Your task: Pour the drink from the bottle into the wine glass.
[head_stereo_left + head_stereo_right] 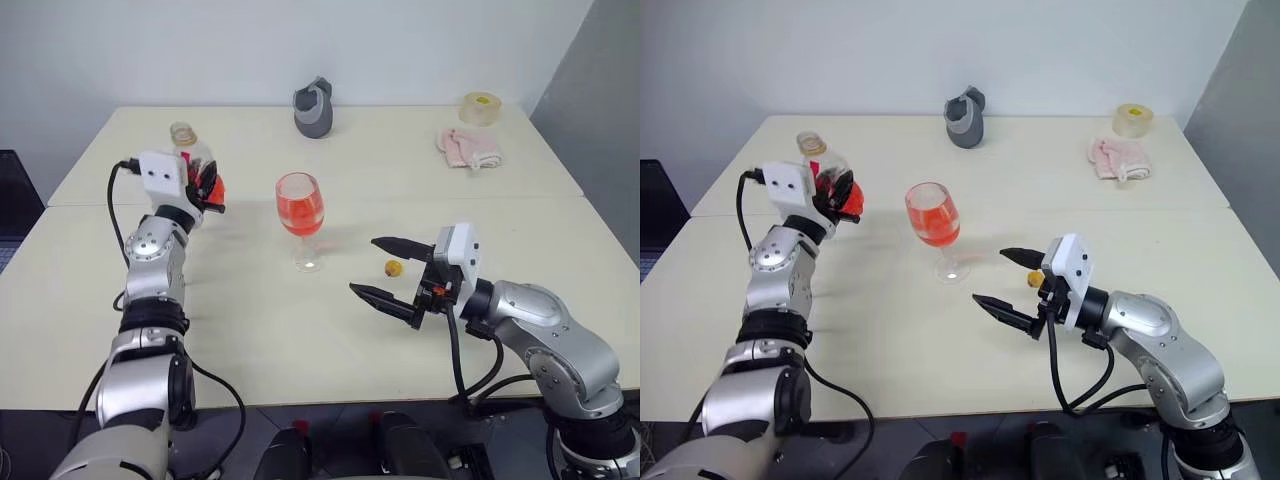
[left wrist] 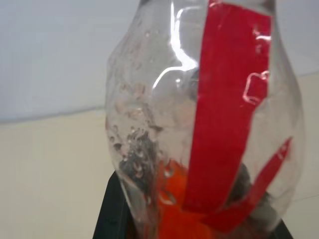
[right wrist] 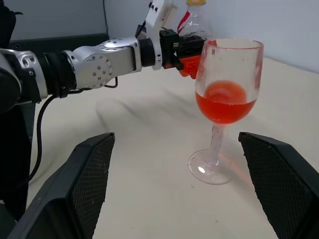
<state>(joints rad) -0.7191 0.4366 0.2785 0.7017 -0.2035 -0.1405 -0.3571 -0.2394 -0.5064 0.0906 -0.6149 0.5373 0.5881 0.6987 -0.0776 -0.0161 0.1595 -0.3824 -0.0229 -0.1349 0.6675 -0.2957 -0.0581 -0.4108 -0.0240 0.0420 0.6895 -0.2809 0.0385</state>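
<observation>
Now, with the wine glass as the landmark:
Wine glass: the tall clear stemmed wine glass (image 1: 300,215) stands upright mid-table, its bowl partly filled with the bright red translucent drink (image 3: 224,105).
Bottle: the small clear plastic bottle with a red-white label (image 2: 209,124) is held upright to the left of the glass, well apart, open-necked, only a red remnant in its base.
Left gripper: the left gripper (image 1: 203,187) is clamped on the bottle.
Right gripper: the right gripper (image 1: 385,270) hangs spread wide and empty, near the glass foot on its right.
Risk: judged, pouring looks done; a careless set-down could tip the light bottle, and a right-arm sweep could knock the glass.
Around: a small yellow cap (image 1: 393,268) lies just right of the glass; a grey cup-like object (image 1: 313,107), a pink cloth (image 1: 468,148) and a tape roll (image 1: 481,107) lie far behind it.
In the way: nothing between bottle and table.
</observation>
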